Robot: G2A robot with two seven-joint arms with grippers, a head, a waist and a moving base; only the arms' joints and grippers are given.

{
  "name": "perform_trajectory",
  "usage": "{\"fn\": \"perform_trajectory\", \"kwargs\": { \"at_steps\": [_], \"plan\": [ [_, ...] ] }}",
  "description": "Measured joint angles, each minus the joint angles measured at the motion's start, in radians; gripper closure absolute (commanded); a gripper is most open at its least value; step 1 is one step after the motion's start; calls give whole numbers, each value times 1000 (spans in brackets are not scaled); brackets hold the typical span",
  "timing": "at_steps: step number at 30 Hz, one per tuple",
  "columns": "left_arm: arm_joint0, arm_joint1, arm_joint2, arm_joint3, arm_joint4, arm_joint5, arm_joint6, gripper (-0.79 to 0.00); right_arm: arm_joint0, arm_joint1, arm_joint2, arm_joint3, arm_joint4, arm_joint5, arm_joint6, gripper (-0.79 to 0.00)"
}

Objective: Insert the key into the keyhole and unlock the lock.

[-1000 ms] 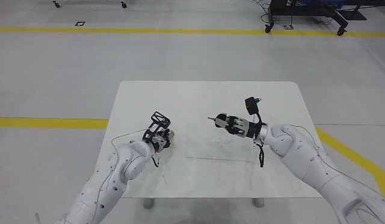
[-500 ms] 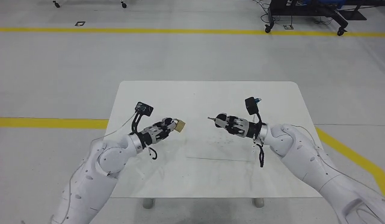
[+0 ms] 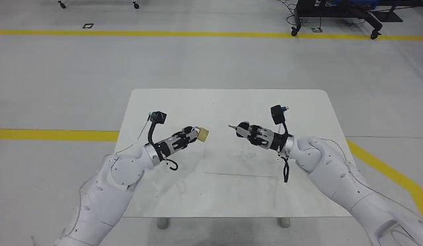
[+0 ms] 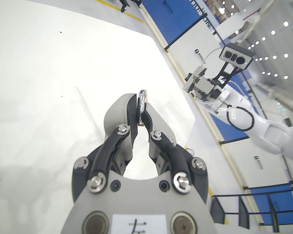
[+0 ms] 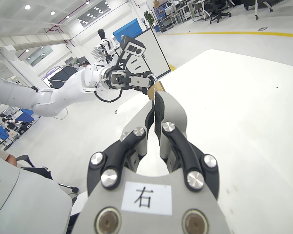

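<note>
You're gripping the lock (image 3: 204, 135) in the left gripper (image 4: 140, 105) and the key (image 3: 232, 128) in the right gripper (image 5: 155, 101). The lock is hanging just ahead of it, and nothing is inserted yet.

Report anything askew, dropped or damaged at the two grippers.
Nothing stands out. The left gripper is shut on the brass padlock, held above the table. The right gripper is shut on the key, whose tip points at the padlock across a gap. No damage shows.
</note>
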Motion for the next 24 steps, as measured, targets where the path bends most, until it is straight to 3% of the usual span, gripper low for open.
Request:
{"fn": "perform_trajectory", "kwargs": {
  "at_steps": [7, 12, 17, 24],
  "plan": [
    [-65, -33, 24, 142, -356, -58, -18, 0, 24, -42, -27, 19, 5, 24, -37, 0],
    [-94, -42, 27, 218, -532, -126, -138, 0, 35, -72, -35, 40, 32, 43, -78, 0],
    [-109, -51, 46, 270, -553, -192, -196, 0, 37, -103, -39, 57, 61, 15, -152, 0],
    [-115, -58, 74, 278, -522, -286, -244, 0, 69, -150, -73, 112, 114, 36, -125, 0]
  ]
}}
